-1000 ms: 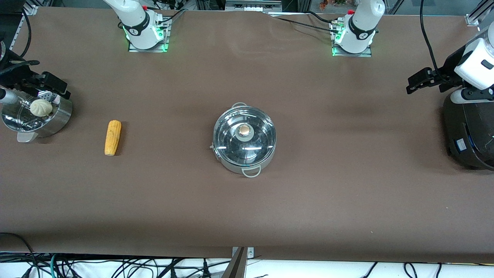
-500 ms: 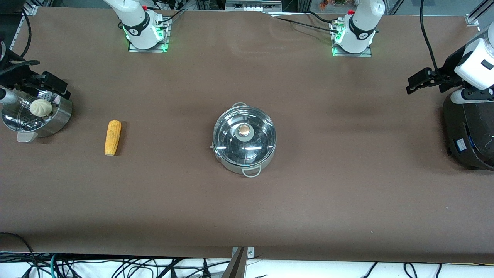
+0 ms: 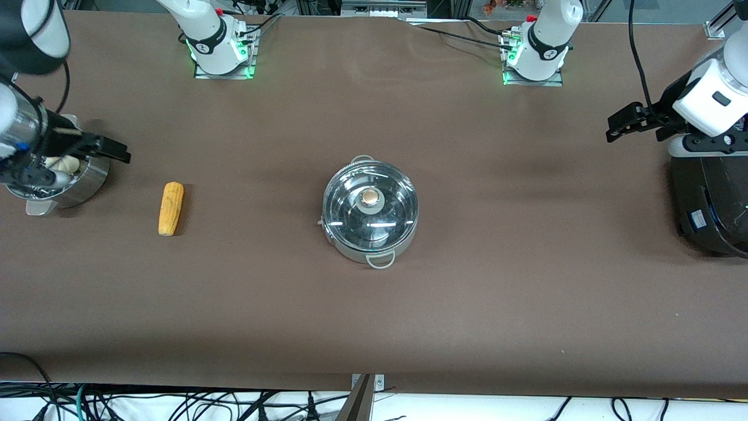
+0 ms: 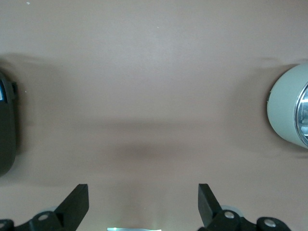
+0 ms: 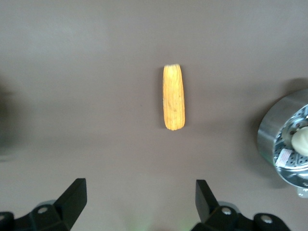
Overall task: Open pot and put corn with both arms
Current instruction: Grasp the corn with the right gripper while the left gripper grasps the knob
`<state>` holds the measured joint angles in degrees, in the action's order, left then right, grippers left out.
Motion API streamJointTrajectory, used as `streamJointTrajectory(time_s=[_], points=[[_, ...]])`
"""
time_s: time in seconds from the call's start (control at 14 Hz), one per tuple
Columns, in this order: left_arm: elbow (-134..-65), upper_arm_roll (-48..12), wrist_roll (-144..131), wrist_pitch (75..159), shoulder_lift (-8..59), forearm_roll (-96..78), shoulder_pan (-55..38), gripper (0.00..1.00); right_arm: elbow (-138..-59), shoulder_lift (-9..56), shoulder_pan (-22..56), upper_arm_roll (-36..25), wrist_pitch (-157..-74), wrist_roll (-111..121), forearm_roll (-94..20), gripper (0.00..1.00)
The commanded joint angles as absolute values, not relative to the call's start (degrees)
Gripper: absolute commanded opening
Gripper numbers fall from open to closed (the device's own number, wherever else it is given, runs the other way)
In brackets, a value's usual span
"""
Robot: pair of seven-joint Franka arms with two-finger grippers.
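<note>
1. The right gripper hangs over the rim of the steamer pan at the right arm's end of the surface, fingers spread wide and holding nothing – the right wrist view shows both fingers well apart with bare surface between them
2. That wrist view looks down on the corn, which suggests the arm is placed to line up on the cob before descending
3. The left gripper is up over bare surface just beside the rice cooker at the left arm's end, also wide and empty; its wrist view shows the spread fingers and only an edge of the pot
4. The corn lies flat on the surface between the steamer pan and the pot, well apart from both, its long axis running toward the front camera
5. The pot stands upright mid-surface, between the 2 arms' ends, with its glass lid seated and the tan knob pointing up – a central spot either arm can reach
6. A white bun sits in the steamer pan, partly hidden under the right arm
7. Judgement: nothing is done yet; the lid likely falls to the left arm and the corn to the right, since each is nearer its target
</note>
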<state>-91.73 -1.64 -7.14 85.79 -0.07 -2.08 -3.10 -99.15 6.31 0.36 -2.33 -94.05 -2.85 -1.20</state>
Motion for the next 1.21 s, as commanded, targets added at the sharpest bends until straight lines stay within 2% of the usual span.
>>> streamJointTrajectory(time_s=[0.0, 0.29, 0.57, 0.86, 1.0, 1.14], points=[[-91.6, -3.9, -5.4, 85.8, 0.6, -1.3, -3.4, 1.0, -99.5, 10.4, 0.2, -3.0, -94.6, -3.2, -0.9, 1.0], [-91.6, -5.8, -13.2, 88.3, 3.9, -9.9, -4.1, 0.97, -101.3, 15.4, 0.1, -3.2, -98.2, -3.3, 1.5, 1.0], [-91.4, -14.3, -33.4, 96.1, 7.8, -9.8, -7.0, 0.99, -111.4, 15.6, -0.1, -4.3, -111.9, -3.3, 3.3, 1.0], [-90.4, -14.9, -46.4, 103.9, 15.5, -8.9, -16.2, 1.0, -121.1, 15.6, -0.1, -5.8, -126.4, -3.3, 3.5, 1.0], [-86.9, -14.8, -51.4, 106.5, 20.7, -8.7, -20.5, 1.0, -124.3, 17.0, -0.1, -6.0, -134.0, -4.5, 3.3, 1.0], [-80.2, -13.6, -58.2, 106.5, 27.4, -7.5, -25.8, 1.0, -126.1, 19.7, 0.1, -5.9, -138.6, -9.7, 3.4, 1.0]])
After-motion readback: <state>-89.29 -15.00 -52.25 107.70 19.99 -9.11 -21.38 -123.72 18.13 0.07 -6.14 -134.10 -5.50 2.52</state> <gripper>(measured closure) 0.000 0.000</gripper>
